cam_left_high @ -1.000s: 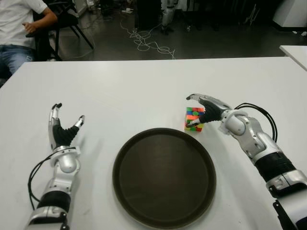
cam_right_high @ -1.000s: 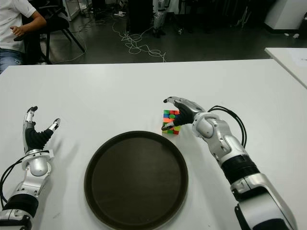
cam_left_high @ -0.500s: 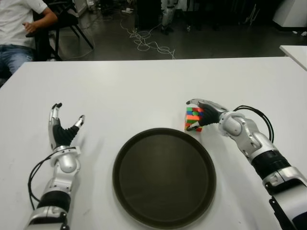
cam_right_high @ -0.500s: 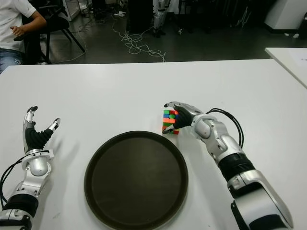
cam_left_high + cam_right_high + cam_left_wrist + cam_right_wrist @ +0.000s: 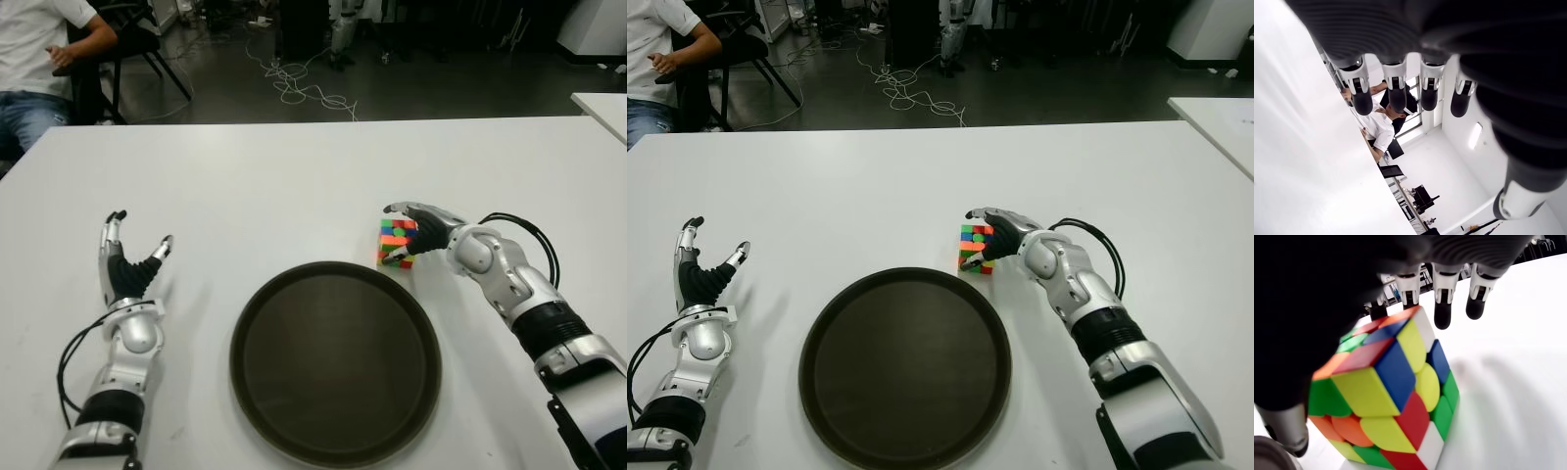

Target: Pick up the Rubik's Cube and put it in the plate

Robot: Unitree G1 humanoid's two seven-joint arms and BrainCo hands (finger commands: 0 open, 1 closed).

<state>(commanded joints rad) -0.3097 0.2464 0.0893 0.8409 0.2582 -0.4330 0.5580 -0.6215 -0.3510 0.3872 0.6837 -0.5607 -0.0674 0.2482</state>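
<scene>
The Rubik's Cube [image 5: 394, 243] stands on the white table [image 5: 255, 186], just beyond the right rim of the dark round plate [image 5: 335, 360]. My right hand [image 5: 401, 233] cups it from the right. Its fingers [image 5: 1442, 313] curve around the cube's far side. The thumb [image 5: 1283, 428] sits low beside the near face. The hand has not closed on the cube, which still stands on the table. My left hand [image 5: 130, 262] shows at the near left of the plate, palm facing inward, fingers [image 5: 1392, 93] spread and holding nothing.
A seated person [image 5: 39, 59] and a chair [image 5: 137, 44] are beyond the table's far left corner. Cables [image 5: 304, 88] lie on the dark floor behind. Another white table's corner [image 5: 602, 106] shows at the far right.
My right hand has lowered and drawn in around the cube, its fingers now behind the far side. The cube and my left hand have stayed where they were.
</scene>
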